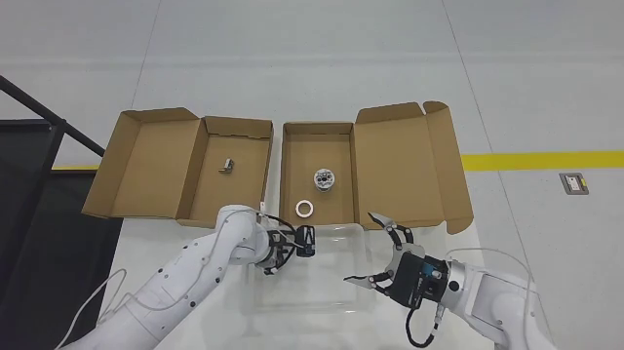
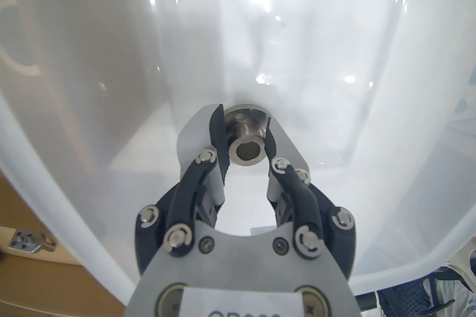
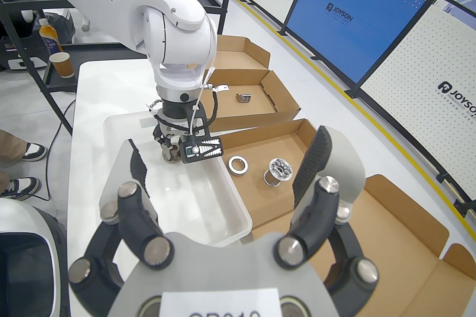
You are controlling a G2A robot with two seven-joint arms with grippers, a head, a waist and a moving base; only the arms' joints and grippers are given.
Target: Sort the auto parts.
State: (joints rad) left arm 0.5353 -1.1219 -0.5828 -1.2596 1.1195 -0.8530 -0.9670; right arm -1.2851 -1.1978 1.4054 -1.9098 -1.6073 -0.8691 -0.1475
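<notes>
1. I saw my left gripper [image 2: 243,138] clenched on the flanged metal bushing [image 2: 241,121], low inside the white tray [image 2: 74,222].
2. My right gripper [image 3: 227,144] hung released over the tray's other end.

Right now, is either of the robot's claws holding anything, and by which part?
The left gripper pinches a small metal bushing by its narrow neck. The right gripper is open and empty.

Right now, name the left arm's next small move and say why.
Probably lift straight up. The left gripper is shut on the silver flanged metal bushing, low inside the translucent white plastic tray, so it likely needs to clear the tray wall before heading to a brown cardboard box.
</notes>
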